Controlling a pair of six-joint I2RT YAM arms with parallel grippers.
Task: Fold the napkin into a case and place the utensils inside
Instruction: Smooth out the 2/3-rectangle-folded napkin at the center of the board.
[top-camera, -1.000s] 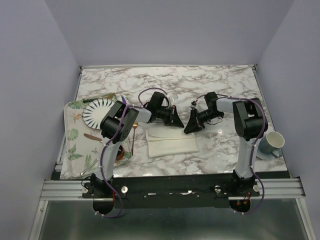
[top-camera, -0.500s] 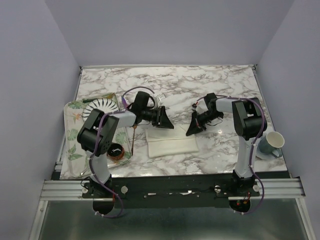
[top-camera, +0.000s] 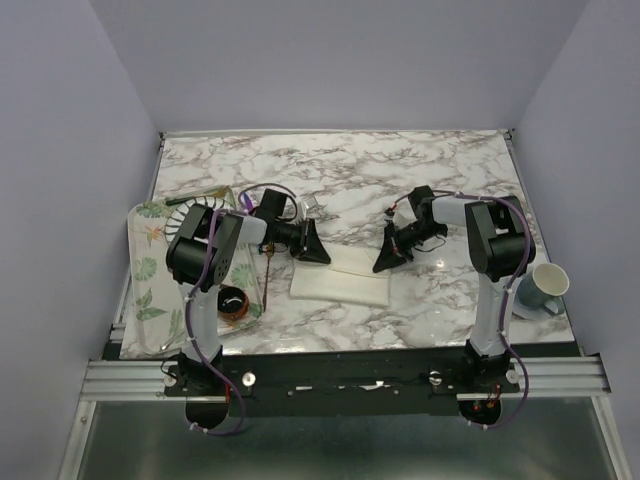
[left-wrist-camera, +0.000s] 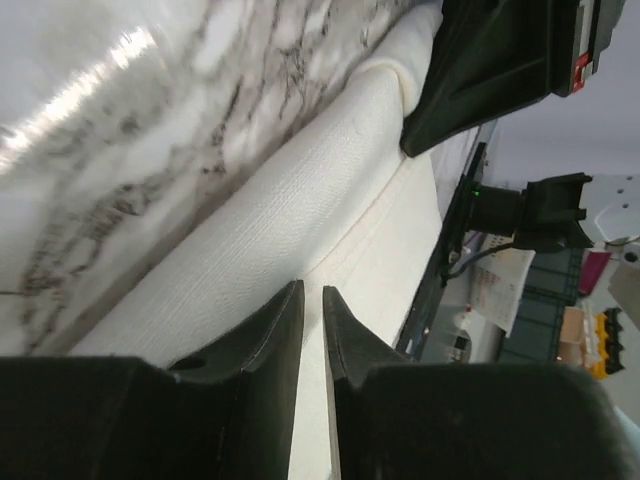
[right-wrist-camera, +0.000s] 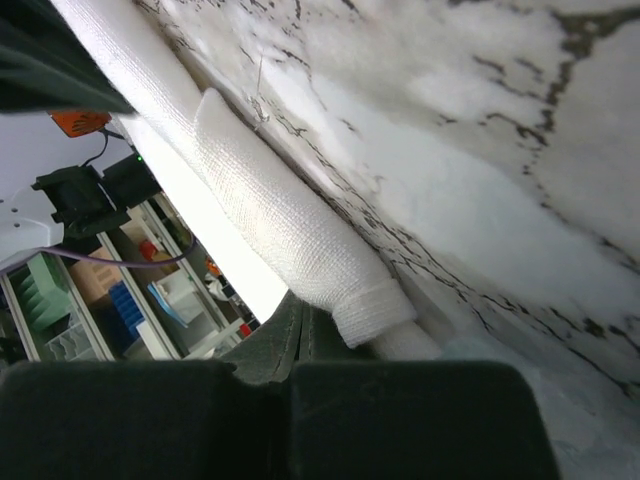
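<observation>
- Marble-patterned table, white with grey veins.
- Folded cream napkin near the middle.
- Leaf-print tray at the left edge.
- Pale mug far right.

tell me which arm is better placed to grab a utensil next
Left. The left fingers are at the napkin, nearer the tray and copper utensil; the right fingers are across the napkin, farther away.

The table's far half lies open. A loaded tray blocks the left edge, a mug the near-right corner, the napkin the centre.
</observation>
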